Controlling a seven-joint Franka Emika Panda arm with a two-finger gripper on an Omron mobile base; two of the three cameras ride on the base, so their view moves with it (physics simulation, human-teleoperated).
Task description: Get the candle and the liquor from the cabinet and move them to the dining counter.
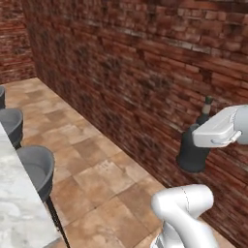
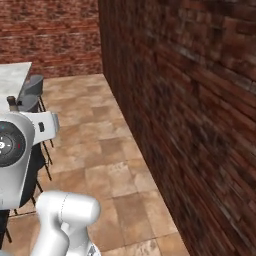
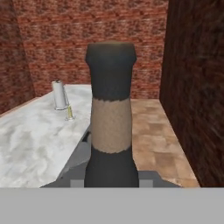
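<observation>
Black liquor bottle [image 1: 193, 152] is up in the air beside the brick wall [image 1: 135, 72], clear of the tile floor [image 1: 97, 169]; the white hand covers its upper body in the left base view, thin neck and stopper poking out above. Hand view: bottle neck [image 3: 111, 113] stands straight up in the middle, tan band around it, dark stopper on top; gripper [image 3: 111, 178] sits at the base of the neck with the finger tips mostly hidden behind the bottle, so it looks clamped on the bottle; no gap visible. Dining counter [image 3: 39, 135] with marble top lies to the left in the hand view, near but not under the bottle; a steel canister [image 3: 60, 95] and a small yellowish item [image 3: 69, 113] stand on it, too small to identify. Left base view: counter edge [image 1: 19, 213] at lower left, grey stools [image 1: 36, 167] beside it; arm rises at lower right. Right base view: counter corner [image 2: 12, 82] far left, stool [image 2: 31, 87] next to it.
</observation>
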